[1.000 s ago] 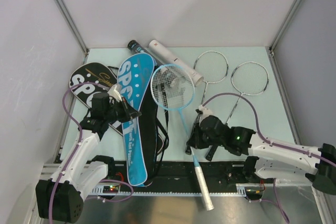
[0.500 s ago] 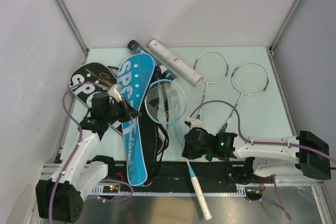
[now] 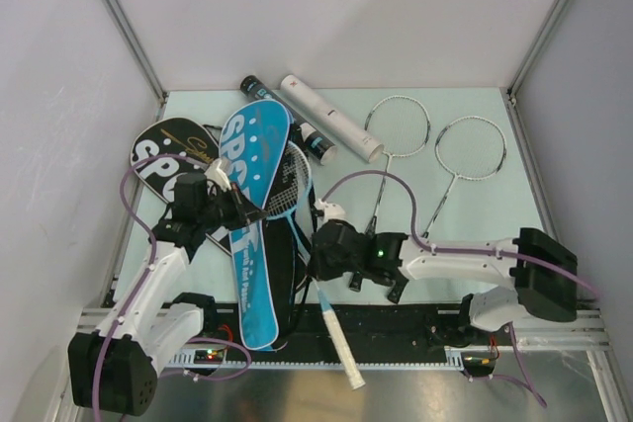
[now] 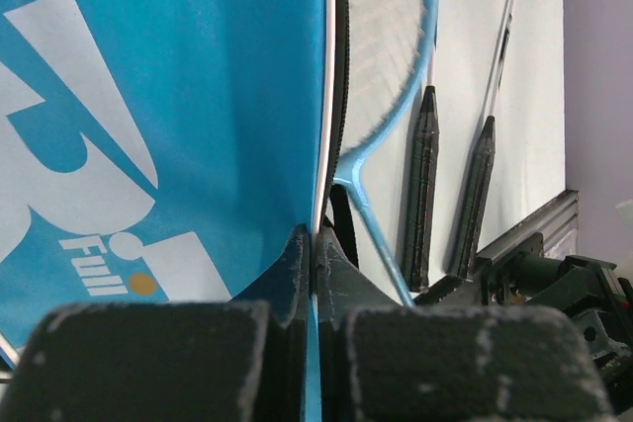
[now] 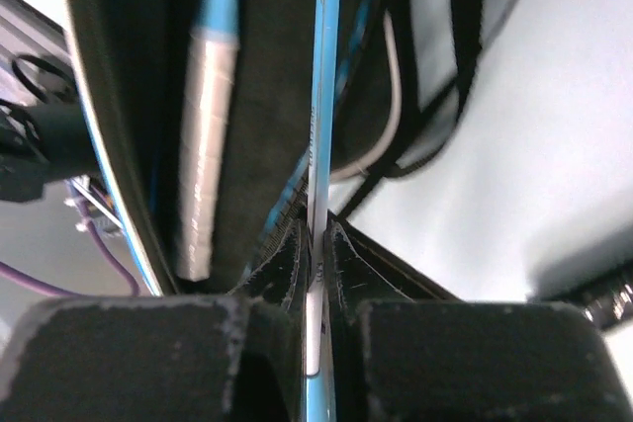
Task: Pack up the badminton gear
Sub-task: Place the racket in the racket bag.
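The left gripper (image 4: 315, 249) was pinched fully shut on the piped edge of the blue racket-shaped fabric SPORT bag (image 3: 253, 150), holding its top flap up. The right gripper (image 5: 318, 244) was clamped nearly as tight on the thin shaft of the light-blue-framed racket (image 3: 289, 180). Seen from overhead, the strung head lay at about 11 o'clock from the right gripper, partly tucked under the raised flap. Its white-wrapped handle (image 3: 337, 343) trailed toward 5 o'clock across the black rail (image 3: 415, 321) at the near edge.

The racket looked very light but long, so it would probably swing easily about the grip point. The shaft seemed smooth and narrow and might roll or slip between the pads. A hold low on the shaft, close to the handle, would likely steer it best. The strings and frame could catch on the bag's opening. The bag seemed soft and floppy, so its stiffer piped rim was the sensible place to grip
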{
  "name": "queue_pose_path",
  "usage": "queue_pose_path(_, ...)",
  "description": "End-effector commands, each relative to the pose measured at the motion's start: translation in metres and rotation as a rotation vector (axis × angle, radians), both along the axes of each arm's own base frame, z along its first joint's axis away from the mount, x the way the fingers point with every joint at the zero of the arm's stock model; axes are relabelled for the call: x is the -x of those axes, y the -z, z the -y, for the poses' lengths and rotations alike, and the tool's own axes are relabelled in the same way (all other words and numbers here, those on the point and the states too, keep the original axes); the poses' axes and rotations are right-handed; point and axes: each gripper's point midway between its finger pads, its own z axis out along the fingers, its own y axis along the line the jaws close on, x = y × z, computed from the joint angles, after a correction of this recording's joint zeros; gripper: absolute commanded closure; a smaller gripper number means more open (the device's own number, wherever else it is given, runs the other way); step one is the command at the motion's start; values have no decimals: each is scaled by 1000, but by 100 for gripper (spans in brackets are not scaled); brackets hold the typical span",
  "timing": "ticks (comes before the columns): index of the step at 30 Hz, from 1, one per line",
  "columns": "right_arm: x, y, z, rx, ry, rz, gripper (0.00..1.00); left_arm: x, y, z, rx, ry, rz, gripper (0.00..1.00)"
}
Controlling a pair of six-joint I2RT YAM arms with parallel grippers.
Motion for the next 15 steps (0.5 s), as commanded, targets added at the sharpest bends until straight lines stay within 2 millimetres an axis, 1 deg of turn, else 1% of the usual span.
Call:
queue_pose_path(1,-35,-60,-58,-222,0,96,100,-9,-25,7,50,27,68,100)
queue_pose_path(2,-45,-60,-63,-235,12,94,100,-9,-25,8,55,29,67,100)
queue_pose_path(3,-52,-66,-71,-271,13,95,100,-9,-26,9,61,30,64,100)
queue_pose_path(6,-79,-61,-87,-310,40,89,100,-8,-28,12,81,32,57,100)
queue_pose_path(7,-90,-62,-91,-330,58,89,100,-7,-28,13,89,31,52,100)
queue_pose_path(9,-107,-54,-98,-344,95,75,100,-5,-29,14,105,30,44,100)
queue_pose_path(12,-127,-50,-106,-372,148,91,100,-3,-30,16,127,23,34,100)
queue_pose_path(15,-141,-48,-110,-386,201,119,100,0,-30,17,149,7,18,100)
